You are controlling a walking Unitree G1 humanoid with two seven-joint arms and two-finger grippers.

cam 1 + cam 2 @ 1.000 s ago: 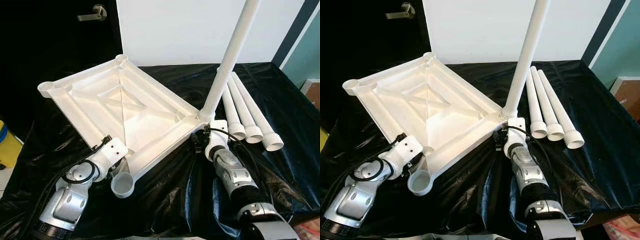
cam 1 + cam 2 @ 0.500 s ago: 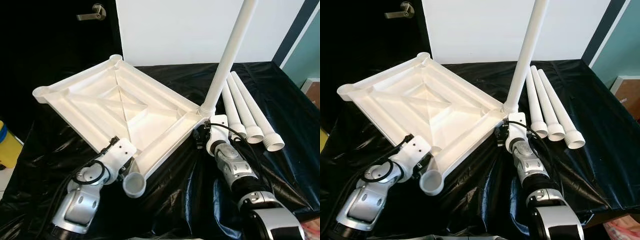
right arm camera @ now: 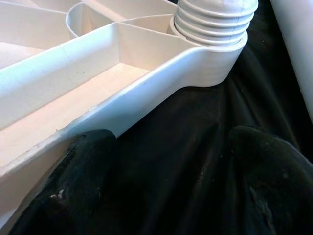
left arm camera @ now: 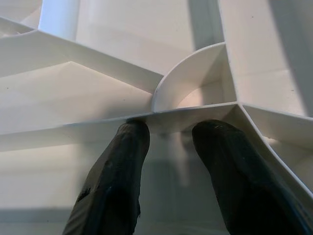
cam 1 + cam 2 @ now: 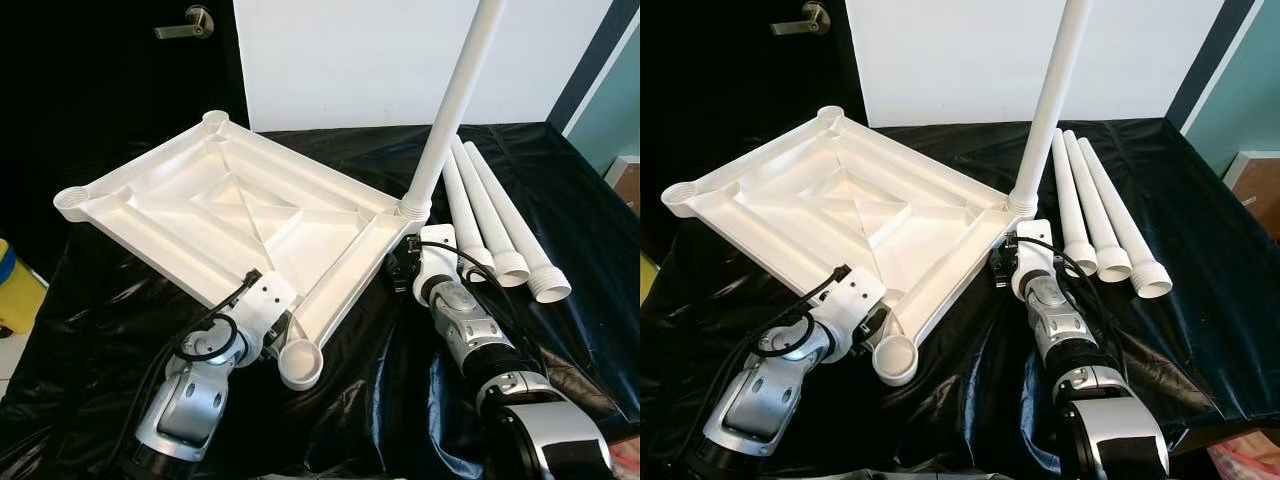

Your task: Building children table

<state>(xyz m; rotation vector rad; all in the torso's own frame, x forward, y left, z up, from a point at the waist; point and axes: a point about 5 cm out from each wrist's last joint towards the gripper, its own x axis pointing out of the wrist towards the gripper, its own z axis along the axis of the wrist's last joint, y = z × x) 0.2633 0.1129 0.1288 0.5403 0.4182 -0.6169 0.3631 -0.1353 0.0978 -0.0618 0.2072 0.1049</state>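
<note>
Black sheeting (image 5: pixel 560 200) covers the bench before me, with a white wall behind and a dark door at far left. On it lies the upturned white tabletop (image 5: pixel 230 215), ribs facing up. One leg (image 5: pixel 452 110) stands screwed into its right corner socket; three spare legs (image 5: pixel 495 225) lie side by side to the right. My left gripper (image 4: pixel 168 161) rests on the tabletop's near rim beside the empty near socket (image 5: pixel 300 364), fingers (image 4: pixel 115 181) apart. My right gripper (image 3: pixel 171 181) sits just near of the fitted leg, spread wide, one finger (image 3: pixel 73 186) touching the rim.
</note>
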